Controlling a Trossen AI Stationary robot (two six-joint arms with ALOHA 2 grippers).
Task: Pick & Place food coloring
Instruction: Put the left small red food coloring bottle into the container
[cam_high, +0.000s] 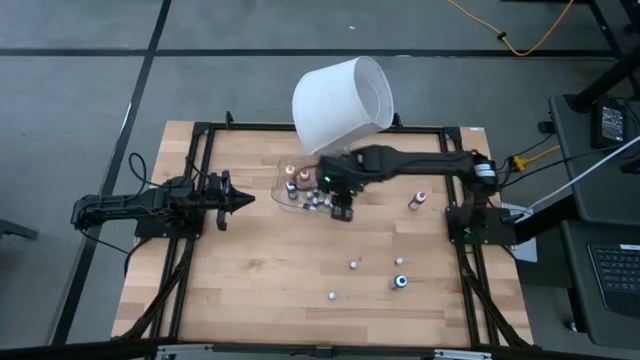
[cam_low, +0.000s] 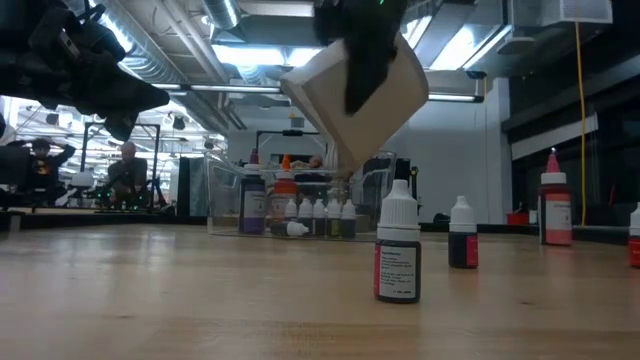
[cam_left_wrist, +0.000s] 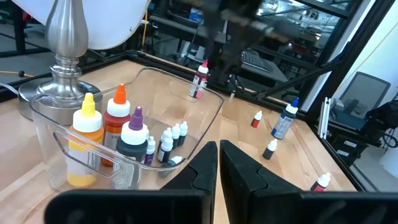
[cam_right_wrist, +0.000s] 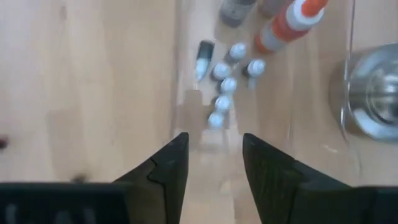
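The food coloring bottles (cam_left_wrist: 168, 144) are split between a clear tray (cam_high: 282, 197) near the far middle of the table (cam_high: 250, 290) and the bare wood to the right and near side. Inside the tray, three larger bottles stand upright, caps up: a yellow one (cam_left_wrist: 86, 140), an orange-capped one (cam_left_wrist: 117, 124) and a purple-capped one (cam_left_wrist: 132, 140). Beside them, a cluster of tiny white-capped bottles stands upright, about five in the right wrist view, and one more tiny bottle (cam_right_wrist: 203, 59) lies on its side on the tray floor, its long axis flat, cap end towards the cluster.

Outside the tray, the overhead view shows five bottles on the table: a red-capped one (cam_high: 418, 200) upright to the right, three tiny white-capped ones (cam_high: 354, 265) towards the near side, and a blue-capped one (cam_high: 399, 282) near them. In the low view a white-capped bottle (cam_low: 397, 252) stands nearest the camera with a white label whose print is too small to read.

The right gripper (cam_right_wrist: 214, 152) hangs over the near edge of the tray, pointing down, its fingers spread with nothing between them. The left gripper (cam_left_wrist: 219, 165) waits at the left side of the table, pointing towards the tray, fingers pressed together and empty.

A lamp with a white shade (cam_high: 340, 100) and metal base (cam_left_wrist: 59, 71) stands just behind the tray
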